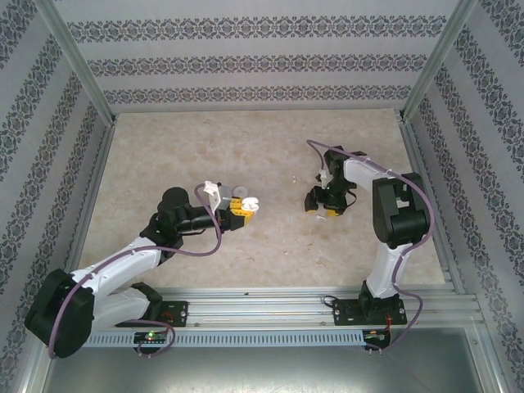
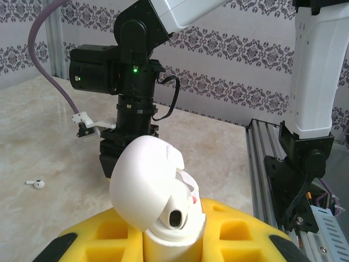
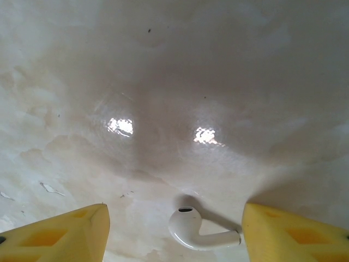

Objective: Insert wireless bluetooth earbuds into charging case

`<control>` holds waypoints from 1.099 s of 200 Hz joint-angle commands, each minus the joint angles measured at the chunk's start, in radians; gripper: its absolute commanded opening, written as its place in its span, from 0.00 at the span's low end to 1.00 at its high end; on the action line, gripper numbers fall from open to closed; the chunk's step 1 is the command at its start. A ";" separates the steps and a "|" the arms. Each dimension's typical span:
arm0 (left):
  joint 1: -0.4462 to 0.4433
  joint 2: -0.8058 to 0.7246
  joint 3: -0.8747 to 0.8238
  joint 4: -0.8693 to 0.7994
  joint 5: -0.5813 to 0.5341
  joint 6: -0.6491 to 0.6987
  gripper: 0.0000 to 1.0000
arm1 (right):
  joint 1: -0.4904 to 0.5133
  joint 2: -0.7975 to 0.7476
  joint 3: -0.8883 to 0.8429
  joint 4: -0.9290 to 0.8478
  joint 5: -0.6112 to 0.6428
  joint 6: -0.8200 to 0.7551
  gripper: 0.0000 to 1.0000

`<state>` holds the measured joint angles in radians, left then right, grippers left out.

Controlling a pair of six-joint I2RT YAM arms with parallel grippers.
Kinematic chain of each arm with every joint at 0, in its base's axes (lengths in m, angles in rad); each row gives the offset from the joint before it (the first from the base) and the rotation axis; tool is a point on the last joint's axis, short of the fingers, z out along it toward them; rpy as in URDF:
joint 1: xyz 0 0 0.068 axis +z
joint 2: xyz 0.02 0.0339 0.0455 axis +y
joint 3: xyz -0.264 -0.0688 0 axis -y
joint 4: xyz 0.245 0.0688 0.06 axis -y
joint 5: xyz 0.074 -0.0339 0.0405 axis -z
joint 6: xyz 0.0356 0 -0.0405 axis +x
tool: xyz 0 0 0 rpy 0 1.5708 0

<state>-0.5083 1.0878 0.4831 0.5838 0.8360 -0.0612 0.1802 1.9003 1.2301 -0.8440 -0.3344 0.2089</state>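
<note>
My left gripper is shut on the charging case, a glossy white pebble held upright between the yellow fingers. Its lid is flipped open, and a dark oval hole shows below the lid. In the right wrist view a tiny white earbud lies on the marble table, stem pointing right, between the spread yellow fingertips of my right gripper, which is open and touches nothing. In the left wrist view an earbud lies on the table left of the right gripper. I cannot tell whether it is the same one.
Patterned walls close in the marble table on three sides. An aluminium rail with both arm bases runs along the near edge. The right arm's white upright link stands close by on the right.
</note>
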 commanded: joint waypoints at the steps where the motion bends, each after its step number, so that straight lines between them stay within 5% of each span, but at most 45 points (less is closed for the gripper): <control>1: 0.013 -0.038 -0.017 0.033 -0.004 -0.012 0.00 | 0.018 -0.015 -0.042 -0.020 -0.074 0.017 0.64; 104: 0.012 -0.109 -0.021 -0.021 -0.019 -0.014 0.00 | 0.127 -0.126 -0.117 -0.003 -0.129 0.198 0.63; 220: 0.013 -0.140 -0.006 -0.060 -0.007 0.007 0.00 | 0.134 -0.292 -0.287 0.218 0.097 0.498 0.46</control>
<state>-0.5083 0.9573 0.4664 0.5426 0.8104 -0.0673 0.3038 1.6447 0.9829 -0.7120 -0.3279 0.6060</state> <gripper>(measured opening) 0.206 0.459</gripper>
